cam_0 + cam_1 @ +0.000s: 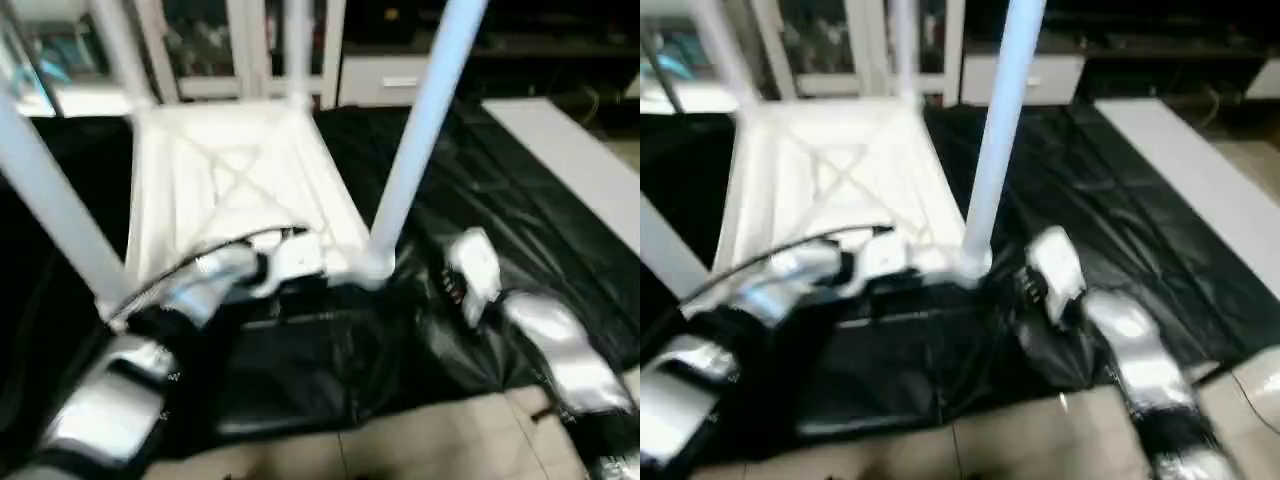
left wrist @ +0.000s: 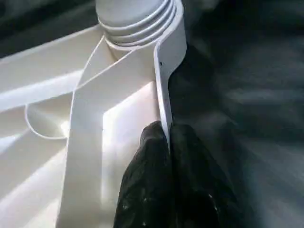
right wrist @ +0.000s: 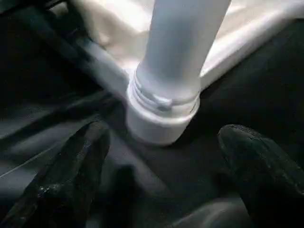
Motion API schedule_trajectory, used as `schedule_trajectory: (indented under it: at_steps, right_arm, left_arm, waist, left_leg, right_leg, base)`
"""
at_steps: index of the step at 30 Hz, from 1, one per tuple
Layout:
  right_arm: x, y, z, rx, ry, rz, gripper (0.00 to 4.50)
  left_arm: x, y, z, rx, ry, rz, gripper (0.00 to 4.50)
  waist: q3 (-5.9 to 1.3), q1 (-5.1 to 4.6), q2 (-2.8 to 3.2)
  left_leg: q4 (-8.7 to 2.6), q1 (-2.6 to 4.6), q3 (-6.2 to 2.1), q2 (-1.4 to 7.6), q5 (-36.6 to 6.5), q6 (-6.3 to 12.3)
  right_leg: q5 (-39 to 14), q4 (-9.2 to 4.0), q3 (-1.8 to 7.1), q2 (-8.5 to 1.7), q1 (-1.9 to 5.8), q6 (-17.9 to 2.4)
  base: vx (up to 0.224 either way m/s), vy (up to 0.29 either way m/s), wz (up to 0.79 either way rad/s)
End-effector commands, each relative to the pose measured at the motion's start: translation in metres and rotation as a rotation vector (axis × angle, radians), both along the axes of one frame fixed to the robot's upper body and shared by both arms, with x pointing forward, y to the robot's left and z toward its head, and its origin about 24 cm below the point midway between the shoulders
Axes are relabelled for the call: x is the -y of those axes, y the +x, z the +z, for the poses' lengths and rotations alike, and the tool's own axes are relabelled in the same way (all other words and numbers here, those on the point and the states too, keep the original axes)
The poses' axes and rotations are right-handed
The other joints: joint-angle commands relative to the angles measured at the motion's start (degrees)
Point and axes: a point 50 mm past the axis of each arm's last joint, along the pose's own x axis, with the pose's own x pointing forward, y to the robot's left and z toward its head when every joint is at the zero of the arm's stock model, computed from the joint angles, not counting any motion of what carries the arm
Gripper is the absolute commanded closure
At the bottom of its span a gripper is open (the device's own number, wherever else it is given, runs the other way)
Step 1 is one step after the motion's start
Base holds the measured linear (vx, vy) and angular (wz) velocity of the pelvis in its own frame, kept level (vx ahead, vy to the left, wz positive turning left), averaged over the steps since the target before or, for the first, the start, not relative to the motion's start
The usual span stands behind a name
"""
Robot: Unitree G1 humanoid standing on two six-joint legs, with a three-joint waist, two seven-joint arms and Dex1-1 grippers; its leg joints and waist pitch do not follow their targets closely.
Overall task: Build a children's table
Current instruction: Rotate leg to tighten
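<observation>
1. The white tabletop [image 1: 235, 190] lies upside down on the black-draped work table [image 1: 480, 200], with its X-ribbed underside facing up.
2. Four white legs stand up from its corner sockets. The near right leg [image 1: 425, 130] rises tall from the corner closest to the right arm, the near left leg [image 1: 50, 200] slants up at the left edge of the head views, and the two far legs [image 1: 295, 50] stand at the back corners.
3. The left gripper [image 2: 168, 137] is clamped on the raised rim [image 2: 164, 90] of the tabletop along its near edge. In the left wrist view the two black fingers [image 2: 147, 180] are pressed together with the thin white wall pinched between them, just beside a threaded leg base in its socket [image 2: 137, 28].
4. The right gripper [image 3: 164, 156] sits near the base of the near right leg, with its two black fingers [image 3: 71, 171] spread wide on either side and touching nothing. The socket [image 3: 159, 121] shows between them, a little apart from both.
5. A black cable [image 1: 215, 250] runs along the left forearm [image 1: 110, 400] toward the rim.
6. Pale floor tiles [image 1: 420, 440] show below the table's near edge, and a white board [image 1: 580, 170] lies on the drape at the far right.
</observation>
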Motion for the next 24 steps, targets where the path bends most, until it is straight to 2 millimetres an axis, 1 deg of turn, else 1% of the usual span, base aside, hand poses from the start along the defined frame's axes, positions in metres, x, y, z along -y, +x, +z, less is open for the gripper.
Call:
schedule_trajectory:
  at_steps: [1,2,3,4,5,6,7,8,9,10,11,12,13,14,15,16,17,19,20,22,23,24]
  right_arm:
    - [-0.011,-0.005,0.008,-0.033,0.034,0.121,0.15]
    - [-0.013,-0.007,0.008,-0.044,0.036,0.141,0.07]
    - [-0.013,-0.007,0.008,-0.044,0.036,0.141,0.07]
    - [-0.014,-0.008,0.008,-0.045,0.025,0.156,0.07]
    - [-0.016,-0.007,0.007,-0.039,0.01,0.16,0.07]
    - [-0.017,-0.005,0.007,-0.034,0.0,0.159,0.07]
    - [-0.018,-0.005,0.007,-0.037,-0.003,0.17,0.07]
    - [-0.019,-0.005,0.007,-0.039,-0.005,0.176,0.07]
    - [-0.02,-0.006,0.008,-0.047,-0.008,0.197,0.07]
    - [-0.022,-0.007,0.008,-0.072,-0.016,0.239,0.07]
    - [-0.023,-0.007,0.007,-0.084,-0.026,0.256,0.07]
    - [-0.023,-0.007,0.006,-0.091,-0.035,0.265,0.07]
    - [-0.023,-0.007,0.006,-0.091,-0.035,0.265,0.07]
    - [-0.023,-0.007,0.006,-0.099,-0.047,0.278,0.24]
    - [-0.023,-0.006,0.007,-0.102,-0.047,0.282,0.24]
    - [-0.023,-0.006,0.008,-0.104,-0.047,0.285,0.24]
    - [-0.023,-0.006,0.008,-0.104,-0.047,0.285,0.24]
    - [-0.024,-0.005,0.012,-0.108,-0.018,0.291,0.58]
    - [-0.024,-0.004,0.014,-0.111,0.0,0.295,0.61]
    - [-0.023,-0.004,0.014,-0.119,0.009,0.301,0.63]
    - [-0.022,-0.004,0.014,-0.123,0.012,0.304,0.86]
    - [-0.021,-0.005,0.014,-0.128,0.017,0.304,0.98]
  left_arm:
    - [0.007,-0.025,-0.031,-0.173,0.107,-0.152,4.5]
    - [0.008,-0.026,-0.031,-0.168,0.115,-0.165,4.5]
    - [0.008,-0.026,-0.031,-0.168,0.115,-0.165,4.5]
    - [0.01,-0.027,-0.031,-0.177,0.114,-0.181,4.5]
    - [0.014,-0.029,-0.031,-0.191,0.105,-0.204,4.5]
    - [0.017,-0.031,-0.031,-0.202,0.096,-0.218,4.5]
    - [0.019,-0.032,-0.03,-0.207,0.093,-0.228,4.5]
    - [0.02,-0.033,-0.03,-0.209,0.09,-0.234,4.5]
    - [0.022,-0.034,-0.03,-0.21,0.087,-0.247,4.5]
    - [0.024,-0.035,-0.03,-0.217,0.082,-0.262,4.5]
    - [0.024,-0.036,-0.03,-0.223,0.081,-0.267,4.5]
    - [0.024,-0.037,-0.03,-0.228,0.082,-0.268,4.5]
    - [0.024,-0.037,-0.03,-0.228,0.082,-0.268,4.5]
    - [0.022,-0.037,-0.03,-0.23,0.09,-0.272,4.5]
    - [0.021,-0.038,-0.031,-0.235,0.093,-0.274,4.5]
    - [0.021,-0.039,-0.031,-0.239,0.094,-0.274,4.5]
    - [0.021,-0.039,-0.031,-0.239,0.094,-0.274,4.5]
    - [0.018,-0.04,-0.031,-0.246,0.101,-0.273,4.5]
    - [0.016,-0.04,-0.031,-0.25,0.106,-0.272,4.5]
    - [0.015,-0.041,-0.031,-0.255,0.109,-0.271,4.5]
    - [0.015,-0.041,-0.031,-0.257,0.11,-0.271,4.5]
    - [0.015,-0.042,-0.032,-0.259,0.111,-0.271,4.5]
  waist:
    - [-2.97,0.03,0.21]
    - [-2.86,0.14,0.35]
    - [-2.9,0.2,0.3]
    - [-2.8,0.25,0.3]
    - [-2.85,0.44,-0.36]
    - [-2.88,0.51,-0.25]
    - [-2.92,0.54,-0.1]
    - [-3.02,0.51,-0.18]
    - [-3.12,0.58,-0.23]
    - [-3.24,0.56,-0.38]
    - [-3.34,0.55,-0.24]
    - [-3.48,0.54,-0.35]
    - [-3.56,0.58,-0.31]
    - [-3.54,0.65,-0.3]
    - [-3.55,0.59,-0.53]
    - [-3.51,0.68,-0.52]
    - [-3.45,0.71,-0.55]
    - [-3.42,0.77,-0.57]
    - [-3.41,0.76,-0.54]
    - [-3.42,0.74,-0.55]
    - [-3.44,0.76,-0.48]
    - [-3.44,0.73,-0.5]
  left_leg:
    - [-4.75,0.47,-0.76,3.29,-17.0,2.6]
    - [-4.78,0.8,-0.78,3.31,-18.5,1.9]
    - [-4.72,1.12,-0.69,3.29,-18.9,1.58]
    - [-4.85,1.27,-0.66,3.32,-19.7,0.94]
    - [-4.76,1.58,-0.4,3.28,-19.9,0.68]
    - [-4.77,1.58,-0.45,3.29,-19.5,0.44]
    - [-4.82,1.48,-0.22,3.24,-18.7,0.27]
    - [-4.82,1.42,-0.19,3.31,-18.3,0.17]
    - [-4.75,1.48,0.02,3.26,-17.3,0.41]
    - [-4.66,1.37,0.11,3.26,-16.1,0.91]
    - [-4.6,1.09,0.16,3.27,-14.5,1.38]
    - [-4.55,1.14,0.2,3.26,-13.5,1.57]
    - [-4.4,1.01,0.28,3.19,-11.8,2.12]
    - [-4.33,0.98,0.36,3.14,-11.3,2.37]
    - [-4.26,0.75,0.37,3.07,-10.6,2.9]
    - [-4.24,0.64,0.35,3.08,-10.4,3.16]
    - [-4.25,0.66,0.35,3.09,-10.9,3.06]
    - [-4.28,0.72,0.3,3.15,-11.3,2.85]
    - [-4.31,0.73,0.29,3.18,-11.6,2.65]
    - [-4.33,0.72,0.27,3.21,-11.4,2.47]
    - [-4.31,0.76,0.28,3.21,-11.2,2.44]
    - [-4.32,0.75,0.28,3.21,-11.2,2.38]
  right_leg:
    - [-18.7,-4.02,3.2,-3.86,2.73,-12.1]
    - [-21.0,-4.35,3.26,-3.99,2.49,-11.4]
    - [-21.3,-4.45,3.35,-4.02,2.3,-11.4]
    - [-21.8,-4.42,3.44,-3.84,2.12,-11.1]
    - [-22.4,-4.57,3.56,-3.84,1.87,-10.9]
    - [-22.2,-4.32,3.68,-3.89,1.88,-11.1]
    - [-21.4,-4.23,3.84,-3.72,1.85,-11.2]
    - [-20.7,-4.01,3.91,-3.7,1.97,-11.3]
    - [-19.2,-3.8,4.11,-3.53,1.91,-11.4]
    - [-17.2,-3.43,4.22,-3.49,2.06,-12.0]
    - [-15.0,-3.13,4.28,-3.46,2.25,-12.5]
    - [-13.7,-2.95,4.25,-3.43,2.32,-12.7]
    - [-11.4,-2.66,4.3,-3.46,2.44,-13.2]
    - [-10.7,-2.63,4.32,-3.47,2.46,-13.4]
    - [-10.1,-2.54,4.33,-3.55,2.67,-13.5]
    - [-10.7,-2.59,4.35,-3.71,2.77,-13.4]
    - [-12.5,-2.8,4.35,-3.79,2.74,-13.0]
    - [-14.1,-2.89,4.34,-3.77,2.7,-12.5]
    - [-14.7,-2.93,4.32,-3.72,2.65,-12.3]
    - [-14.4,-2.86,4.31,-3.68,2.66,-12.3]
    - [-14.1,-2.84,4.29,-3.65,2.63,-12.4]
    - [-13.9,-2.8,4.29,-3.61,2.63,-12.4]
  base:
    - [0.0,0.0,0.0]
    - [0.0,0.0,0.0]
    - [0.0,0.0,0.0]
    - [0.0,0.0,0.0]
    - [0.0,0.0,0.0]
    - [0.0,0.0,0.0]
    - [0.0,0.0,0.0]
    - [0.0,0.0,0.0]
    - [0.0,0.0,0.0]
    - [0.0,0.0,0.0]
    - [0.0,0.0,0.0]
    - [0.0,0.0,0.0]
    - [0.0,0.0,0.0]
    - [0.0,0.0,0.0]
    - [0.0,0.0,0.0]
    - [0.0,0.0,0.0]
    - [0.0,0.0,0.0]
    - [0.0,0.0,0.0]
    - [0.0,0.0,0.0]
    - [0.0,0.0,0.0]
    - [0.0,0.0,0.0]
    - [0.0,0.0,0.0]
